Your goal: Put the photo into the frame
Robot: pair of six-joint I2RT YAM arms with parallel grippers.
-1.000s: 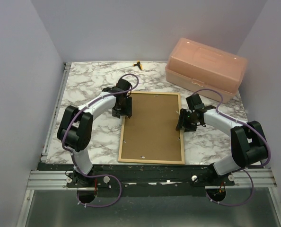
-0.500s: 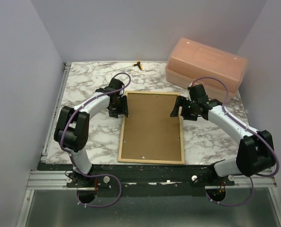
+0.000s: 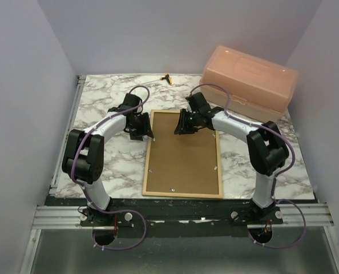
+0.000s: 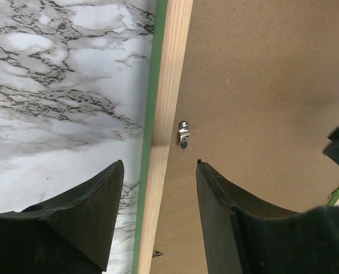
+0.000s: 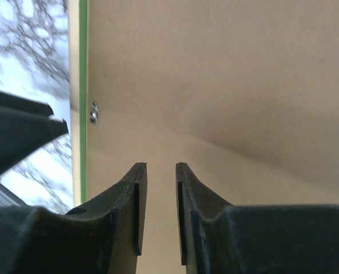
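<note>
Green-faced, bare-wood-backed rectangular frame [image 3: 147, 165] lies face down on marble table [image 3: 101, 103], brown hardboard backing panel [image 3: 184, 162] in it — photo not visible. Left gripper [image 4: 159, 163] has fingers half spread astride the left rail, right gripper [image 5: 161, 165] a slit apart above the panel, both empty. Imo: push small metal clip [image 4: 183, 135] w/ one fingertip — gently.

place: robot lab test cell | walls: plain lilac panels [image 3: 21, 85] around the marble-print table [image 3: 101, 103] on three sides | table's near edge: aluminium rail [image 3: 55, 216], left arm [image 3: 109, 128] and right arm [image 3: 238, 123] bolted on
</note>
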